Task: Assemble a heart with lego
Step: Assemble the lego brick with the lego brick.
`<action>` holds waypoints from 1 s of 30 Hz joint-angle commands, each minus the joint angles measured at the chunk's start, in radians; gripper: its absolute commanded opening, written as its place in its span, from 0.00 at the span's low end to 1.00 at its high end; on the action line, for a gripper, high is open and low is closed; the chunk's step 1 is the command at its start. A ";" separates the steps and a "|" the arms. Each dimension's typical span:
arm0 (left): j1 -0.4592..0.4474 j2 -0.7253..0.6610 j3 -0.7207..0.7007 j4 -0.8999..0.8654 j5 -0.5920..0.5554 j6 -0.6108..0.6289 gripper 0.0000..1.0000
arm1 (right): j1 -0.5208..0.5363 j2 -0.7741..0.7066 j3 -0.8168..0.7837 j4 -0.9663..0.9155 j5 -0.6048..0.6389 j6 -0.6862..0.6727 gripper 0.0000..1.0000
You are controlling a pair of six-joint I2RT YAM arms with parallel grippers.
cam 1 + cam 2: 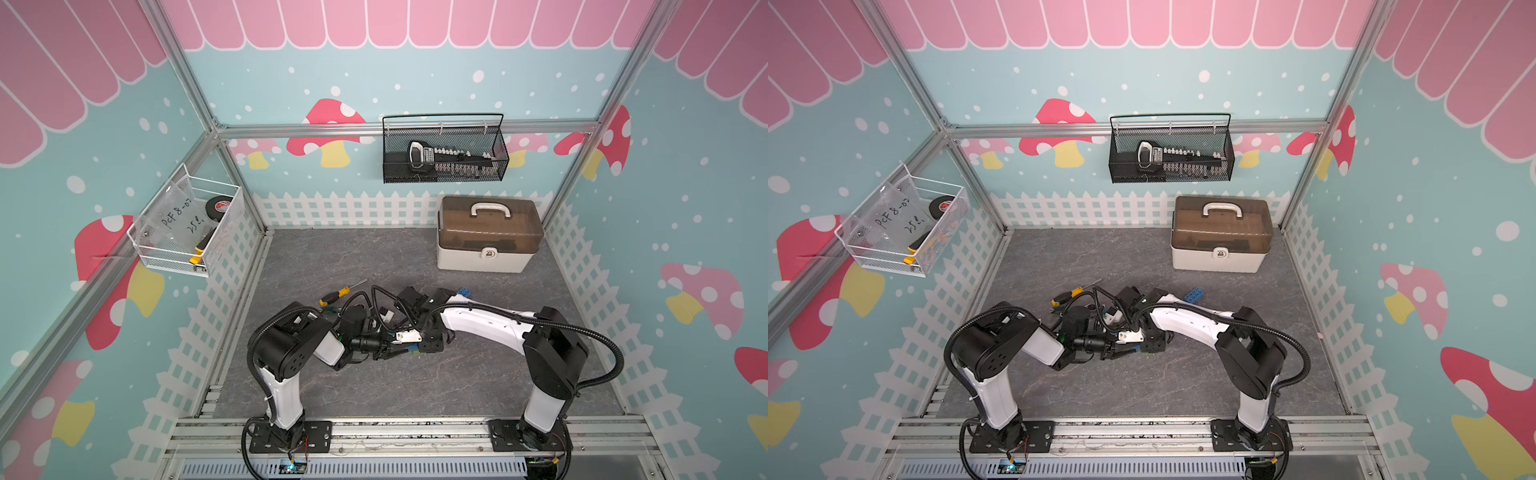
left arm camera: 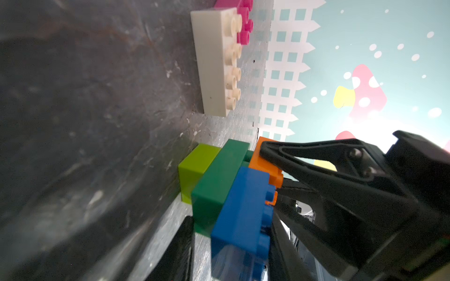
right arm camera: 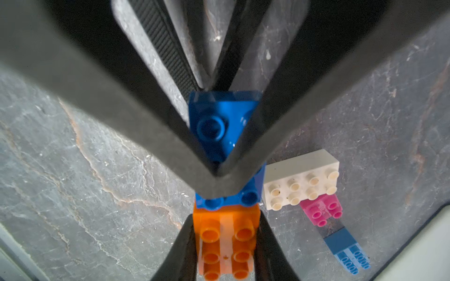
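The heart is a partial stack of joined lego: a lime brick (image 2: 197, 170), a dark green brick (image 2: 219, 185), a blue brick (image 2: 243, 214) and an orange brick (image 2: 264, 160). The lime brick rests against the grey floor. My left gripper (image 2: 231, 245) is shut on the blue brick (image 3: 219, 121). From the opposite side my right gripper (image 3: 227, 250) is shut on the orange brick (image 3: 226, 219). In a top view both grippers meet at mid floor, left gripper (image 1: 400, 352) and right gripper (image 1: 416, 344). Loose beside the stack lie a white oblong brick (image 3: 299, 175), a pink brick (image 3: 321, 211) and a second blue brick (image 3: 345, 248).
A yellow-handled screwdriver (image 1: 338, 293) lies on the floor behind the left arm. A cream toolbox with a brown lid (image 1: 488, 245) stands at the back right. A black mesh basket (image 1: 444, 153) hangs on the back wall, a white wire basket (image 1: 187, 224) on the left wall.
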 commanded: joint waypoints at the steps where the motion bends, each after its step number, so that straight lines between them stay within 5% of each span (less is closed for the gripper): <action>1: -0.001 0.001 0.005 0.024 -0.036 -0.013 0.34 | 0.035 0.174 -0.004 -0.015 -0.134 -0.029 0.00; 10: -0.002 0.006 0.009 0.029 -0.043 -0.019 0.34 | 0.039 0.261 -0.027 0.052 -0.045 -0.012 0.00; 18: 0.013 0.027 -0.007 0.093 -0.041 -0.058 0.34 | 0.031 0.135 -0.171 0.193 -0.104 -0.025 0.00; 24: 0.040 0.058 -0.039 0.196 -0.016 -0.070 0.34 | -0.023 0.091 -0.197 0.221 -0.192 -0.043 0.00; 30: 0.077 0.181 -0.074 0.417 0.014 -0.170 0.32 | -0.031 0.126 -0.133 0.164 -0.136 -0.098 0.00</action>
